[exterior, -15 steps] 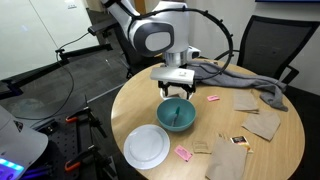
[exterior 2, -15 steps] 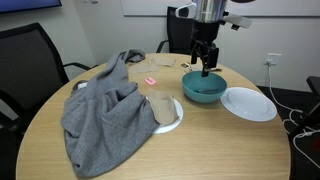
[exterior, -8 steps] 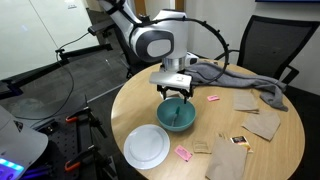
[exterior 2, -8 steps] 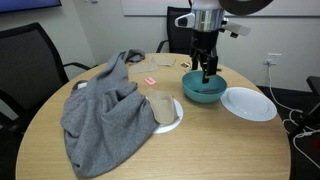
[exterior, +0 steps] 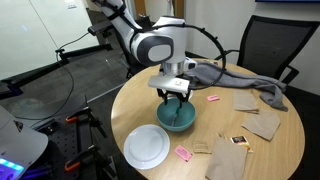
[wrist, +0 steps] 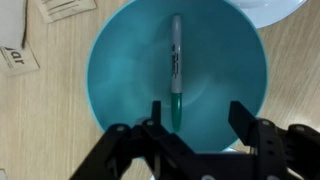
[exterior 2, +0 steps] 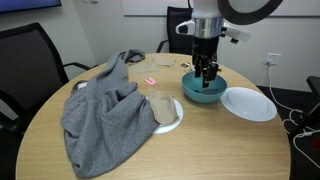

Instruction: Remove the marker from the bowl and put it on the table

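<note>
The teal-blue bowl (wrist: 130, 60) fills the wrist view and sits on the round tan table (exterior: 270, 150) in both exterior views (exterior: 177, 119) (exterior 2: 204, 92). The marker (wrist: 176, 70), grey with a green cap, lies along the bowl's middle. My gripper (wrist: 196, 112) is open, fingers straddling the bowl's near part, with the marker's green end close to one finger. In the exterior views the gripper (exterior: 176, 99) (exterior 2: 206, 74) hangs just above the bowl, fingertips near its rim.
A white plate (exterior: 147, 146) (exterior 2: 248, 103) lies beside the bowl. A grey cloth (exterior 2: 105, 110) covers part of the table. Brown paper pieces (exterior: 262, 123), small pink pieces (exterior: 183, 153), and a second plate (exterior 2: 168, 112) are nearby. Chairs stand around the table.
The gripper has come down toward the bowl over the last second. The bowl and marker have not moved.
</note>
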{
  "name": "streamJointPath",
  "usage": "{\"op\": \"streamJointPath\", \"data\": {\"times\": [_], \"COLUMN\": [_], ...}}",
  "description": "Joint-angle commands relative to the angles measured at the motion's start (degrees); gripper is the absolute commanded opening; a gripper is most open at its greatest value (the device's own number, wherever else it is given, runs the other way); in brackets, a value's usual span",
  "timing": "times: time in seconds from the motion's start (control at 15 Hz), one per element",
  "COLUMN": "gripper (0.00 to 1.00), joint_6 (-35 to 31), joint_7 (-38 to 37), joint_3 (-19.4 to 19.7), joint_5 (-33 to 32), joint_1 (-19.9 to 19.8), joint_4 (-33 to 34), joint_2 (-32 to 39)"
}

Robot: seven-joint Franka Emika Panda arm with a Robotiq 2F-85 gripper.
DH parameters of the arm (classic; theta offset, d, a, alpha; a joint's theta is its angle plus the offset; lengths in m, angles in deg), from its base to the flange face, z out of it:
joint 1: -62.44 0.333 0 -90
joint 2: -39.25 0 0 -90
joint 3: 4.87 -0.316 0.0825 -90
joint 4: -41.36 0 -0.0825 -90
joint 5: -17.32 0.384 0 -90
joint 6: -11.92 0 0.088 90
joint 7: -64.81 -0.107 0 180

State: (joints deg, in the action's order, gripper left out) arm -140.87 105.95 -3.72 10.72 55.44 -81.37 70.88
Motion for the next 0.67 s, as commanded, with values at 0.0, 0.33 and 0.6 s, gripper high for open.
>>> {"op": "streamJointPath", "data": {"times": [0.0, 0.33, 0.6], "gripper": [0.71, 0.66, 0.63], "joint_6": [1.1, 0.8, 0.4], "joint_7": [-2.6, -3.0, -4.2], "joint_3": [0.1, 0.9, 1.8], "joint_5": [-2.3, -3.3, -5.3], "joint_1": [-0.2, -0.2, 0.0], "joint_4": [1.2, 2.0, 3.4], "joint_2": [1.4, 3.7, 5.9]}}
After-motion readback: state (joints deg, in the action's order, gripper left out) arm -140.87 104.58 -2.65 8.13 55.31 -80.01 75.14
